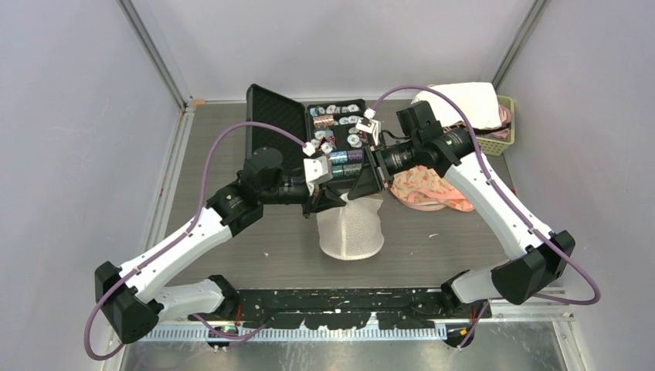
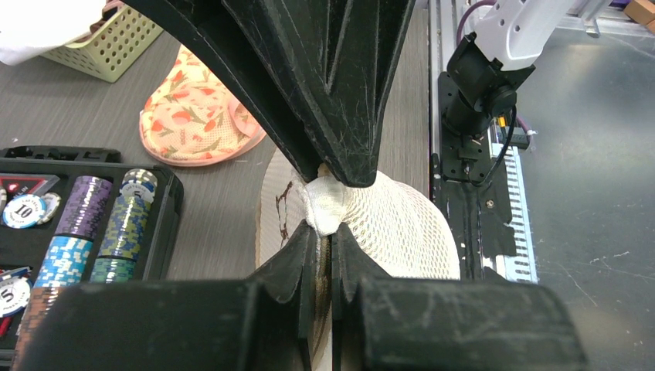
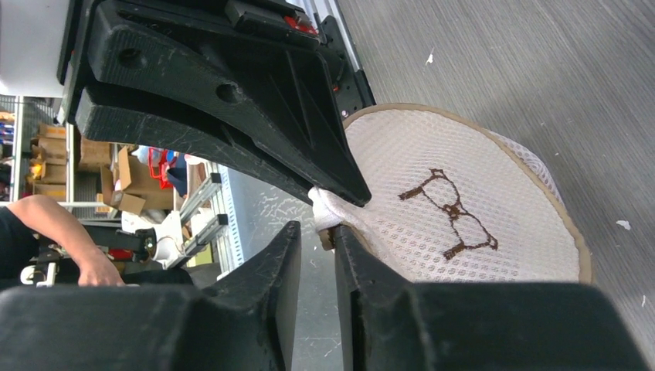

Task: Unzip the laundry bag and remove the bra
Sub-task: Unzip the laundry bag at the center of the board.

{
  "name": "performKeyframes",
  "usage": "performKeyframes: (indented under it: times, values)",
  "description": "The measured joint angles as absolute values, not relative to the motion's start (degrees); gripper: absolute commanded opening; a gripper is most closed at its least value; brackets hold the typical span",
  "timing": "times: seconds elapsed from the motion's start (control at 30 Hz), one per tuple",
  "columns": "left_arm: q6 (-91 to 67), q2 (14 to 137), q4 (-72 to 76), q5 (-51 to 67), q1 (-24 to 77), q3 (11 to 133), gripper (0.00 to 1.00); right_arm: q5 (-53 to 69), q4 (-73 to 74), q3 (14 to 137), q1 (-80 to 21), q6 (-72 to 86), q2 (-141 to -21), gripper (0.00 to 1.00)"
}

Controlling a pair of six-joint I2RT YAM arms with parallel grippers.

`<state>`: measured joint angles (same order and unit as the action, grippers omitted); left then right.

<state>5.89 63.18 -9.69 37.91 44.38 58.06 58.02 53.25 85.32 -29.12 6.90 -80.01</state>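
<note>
Pinching the mesh laundry bag (image 1: 351,232) by its top edge, mid-table, in my shut left pincer (image 2: 324,236) | right pincer (image 3: 317,232) meeting it, hold: cannot tell | I am setting up the unzip | next probably needing the zipper pull caught and drawn along the rim

Left claw (image 2: 325,236) clamped, right claw (image 3: 318,229) pinching (tips nearly touching), facing inward
</note>
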Motion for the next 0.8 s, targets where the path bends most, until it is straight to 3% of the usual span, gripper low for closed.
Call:
performKeyframes:
  times: [0.17, 0.8]
  values:
    - [5.9, 63.4, -9.9, 38.2, 44.1, 58.2, 0.0, 57.1, 53.7, 85.5, -29.1, 6.2, -80.4, 0.01]
    - [11.6, 62.1, -10.6, 41.0, 38.0, 55.6, 0.06, 52.5, 55.5, 86.5, -26.9, 1.8, -81.3, 0.01]
